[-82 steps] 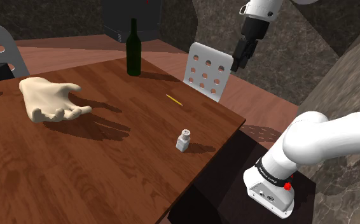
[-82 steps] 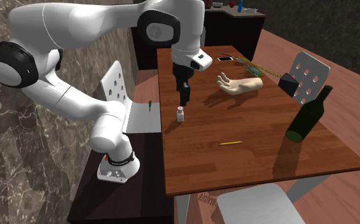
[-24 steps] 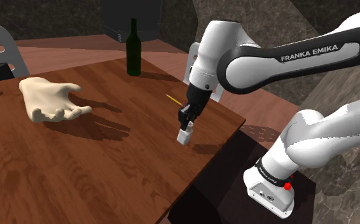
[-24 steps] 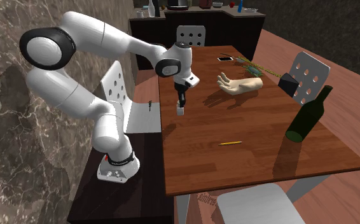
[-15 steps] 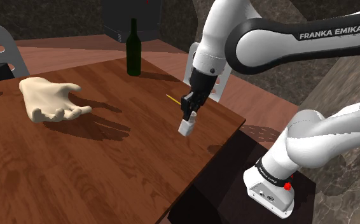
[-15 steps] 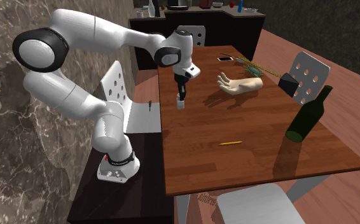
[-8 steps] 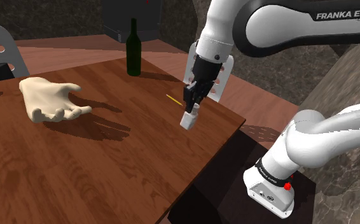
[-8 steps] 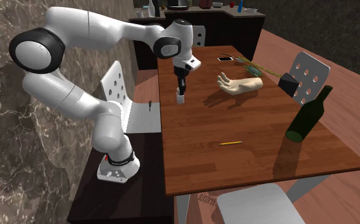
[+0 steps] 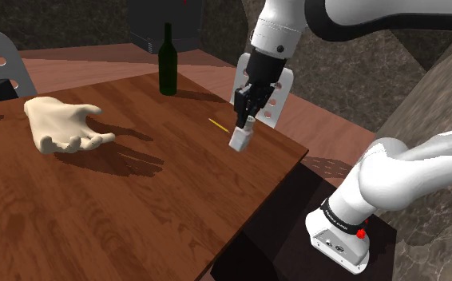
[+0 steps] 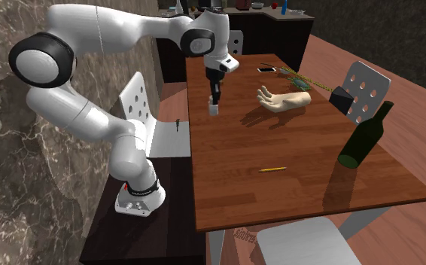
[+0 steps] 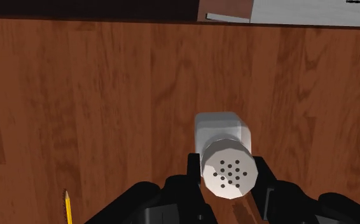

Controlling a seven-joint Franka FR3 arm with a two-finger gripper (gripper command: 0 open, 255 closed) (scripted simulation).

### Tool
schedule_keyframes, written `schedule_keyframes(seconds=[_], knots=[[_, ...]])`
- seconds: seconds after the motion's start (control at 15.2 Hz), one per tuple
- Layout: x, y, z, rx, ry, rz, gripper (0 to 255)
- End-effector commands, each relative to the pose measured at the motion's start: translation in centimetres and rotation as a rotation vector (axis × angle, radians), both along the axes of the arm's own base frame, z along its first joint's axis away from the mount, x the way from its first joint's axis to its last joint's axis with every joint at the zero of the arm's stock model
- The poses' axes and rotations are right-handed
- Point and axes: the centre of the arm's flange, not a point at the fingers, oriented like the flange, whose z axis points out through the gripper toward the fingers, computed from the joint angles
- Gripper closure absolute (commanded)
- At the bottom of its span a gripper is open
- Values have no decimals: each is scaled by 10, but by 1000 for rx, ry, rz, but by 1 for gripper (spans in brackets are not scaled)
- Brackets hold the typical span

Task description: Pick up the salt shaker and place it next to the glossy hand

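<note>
The white salt shaker hangs above the wooden table, clasped at its cap by my black gripper. In the second exterior view the salt shaker is under the gripper, a short way from the beige hand. The wrist view looks down on the salt shaker and its perforated top, with the gripper shut on it from both sides. In the shoulder view the beige hand lies palm up far to the left of the shaker.
A dark green bottle stands at the table's far edge and a yellow pencil lies near the shaker. White perforated chairs stand by the table. A phone lies beyond the hand.
The gripper has lifted the salt shaker higher off the table and carried it slightly toward the far edge. The hand, bottle and pencil stayed put.
</note>
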Motion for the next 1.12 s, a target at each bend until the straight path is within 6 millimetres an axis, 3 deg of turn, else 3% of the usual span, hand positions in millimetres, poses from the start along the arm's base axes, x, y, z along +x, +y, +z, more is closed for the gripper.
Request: schedule_keyframes(seconds=[0.0, 0.26, 1.06], knots=[[0, 0, 11, 0, 0, 0, 255], [0, 0, 31, 0, 0, 0, 255], [126, 96, 31, 0, 0, 0, 255]])
